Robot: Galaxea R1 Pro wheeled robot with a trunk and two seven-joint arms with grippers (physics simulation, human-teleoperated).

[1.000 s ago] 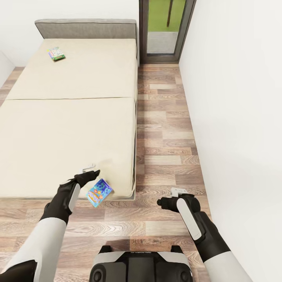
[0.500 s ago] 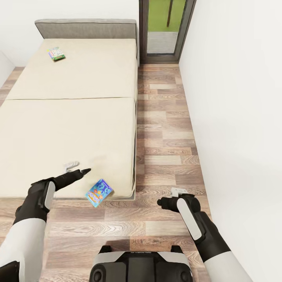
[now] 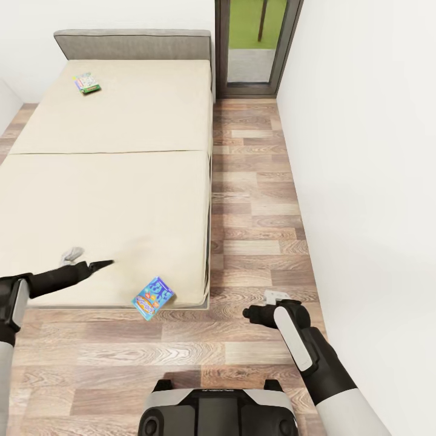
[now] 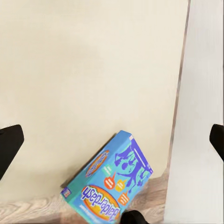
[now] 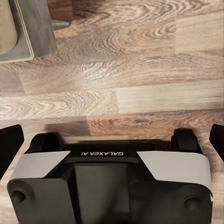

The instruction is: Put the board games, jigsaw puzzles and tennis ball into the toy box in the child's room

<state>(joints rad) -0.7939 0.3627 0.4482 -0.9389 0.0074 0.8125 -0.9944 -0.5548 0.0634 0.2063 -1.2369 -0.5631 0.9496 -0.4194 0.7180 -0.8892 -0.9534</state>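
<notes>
Blue board game (image 3: 154,297) beside left pincer (image 3: 88,261)

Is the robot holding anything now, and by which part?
Nothing is held. Both the left gripper and right gripper are open and empty.

Head view: high, looking down over bed (image 3: 109,181) and plank floor (image 3: 254,200). Left wrist: close above bed corner (image 4: 93,70). Right wrist: faces floor (image 5: 140,60), robot base (image 5: 112,177); both shared with head.
</notes>
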